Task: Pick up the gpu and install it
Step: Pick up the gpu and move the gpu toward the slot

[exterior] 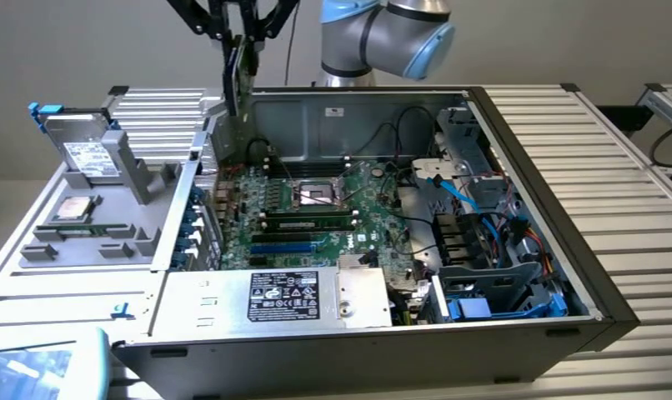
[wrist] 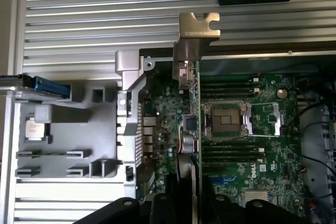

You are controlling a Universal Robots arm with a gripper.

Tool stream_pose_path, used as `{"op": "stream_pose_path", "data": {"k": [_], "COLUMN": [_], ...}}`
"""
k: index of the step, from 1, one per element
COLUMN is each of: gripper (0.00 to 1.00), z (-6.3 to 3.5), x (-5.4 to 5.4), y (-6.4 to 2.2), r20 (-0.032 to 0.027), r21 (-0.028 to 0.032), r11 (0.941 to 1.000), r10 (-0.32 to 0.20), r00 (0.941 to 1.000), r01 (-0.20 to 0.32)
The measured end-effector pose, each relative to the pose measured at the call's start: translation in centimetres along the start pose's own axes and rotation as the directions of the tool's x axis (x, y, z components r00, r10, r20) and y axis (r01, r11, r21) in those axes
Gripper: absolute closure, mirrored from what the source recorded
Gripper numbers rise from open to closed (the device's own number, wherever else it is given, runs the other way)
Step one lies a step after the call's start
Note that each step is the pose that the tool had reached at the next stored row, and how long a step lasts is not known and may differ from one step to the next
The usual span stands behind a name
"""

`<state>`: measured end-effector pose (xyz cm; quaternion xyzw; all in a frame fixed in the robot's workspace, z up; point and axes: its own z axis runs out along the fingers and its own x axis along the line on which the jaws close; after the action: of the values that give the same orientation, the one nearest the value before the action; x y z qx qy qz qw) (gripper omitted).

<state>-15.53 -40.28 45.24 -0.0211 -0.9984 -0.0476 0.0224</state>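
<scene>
Field notes, legible print:
- "DELL" lettering (wrist: 253, 170), white, sideways on the green motherboard (wrist: 283, 156). That's the one brand you can read.
- Power supply label (exterior: 283, 296): you can see certification marks and fine print, but nothing readable.
- Drive's white label (exterior: 88, 157): the print is too small to read.

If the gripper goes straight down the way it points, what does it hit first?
Probably the motherboard beside the CPU socket, touched first by the gpu in the gripper; depth is unclear.

Open case (exterior: 313, 117), cables (exterior: 461, 193) beside motherboard (exterior: 364, 208)
</scene>
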Motion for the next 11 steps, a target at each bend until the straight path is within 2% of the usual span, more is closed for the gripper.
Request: {"op": "stream_pose_path", "data": {"k": [5, 11], "gripper": [0.72, 0.72], "z": [-0.40, -0.63], "x": [-2.3, -5.0], "y": [-0.10, -0.37], "r20": [-0.0062, -0.0086], "r21": [0.0020, 0.0021], "r11": [1.0000, 1.0000], "r10": [0.001, 0.001], "r00": [1.0000, 1.0000], "r01": [-0.001, -0.001]}}
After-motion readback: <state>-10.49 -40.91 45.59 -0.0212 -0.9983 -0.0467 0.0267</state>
